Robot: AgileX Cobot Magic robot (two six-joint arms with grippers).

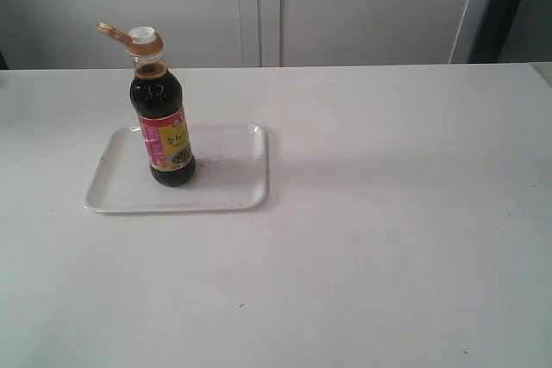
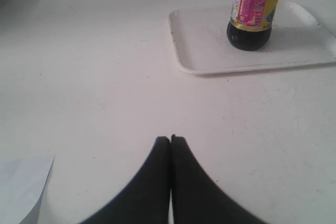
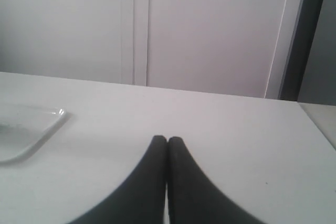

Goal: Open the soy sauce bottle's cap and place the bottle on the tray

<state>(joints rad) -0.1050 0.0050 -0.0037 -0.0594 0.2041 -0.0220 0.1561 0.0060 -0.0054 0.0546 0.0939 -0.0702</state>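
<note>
The soy sauce bottle (image 1: 162, 123) stands upright on the white tray (image 1: 228, 190) at the left of the table. Its golden-brown cap (image 1: 129, 37) is flipped open, the lid hanging out to the left of the white spout. The left wrist view shows the bottle's lower body (image 2: 252, 9) on the tray (image 2: 205, 51), well apart from my left gripper (image 2: 170, 139), which is shut on nothing. My right gripper (image 3: 167, 140) is also shut and empty, with a tray corner (image 3: 37, 127) off to one side. Neither gripper appears in the exterior view.
A white sheet corner (image 2: 23, 187) lies on the table beside the left gripper. Pale cabinet doors (image 1: 259, 6) stand behind the table, with a dark vertical strip (image 1: 509, 6) at the back right.
</note>
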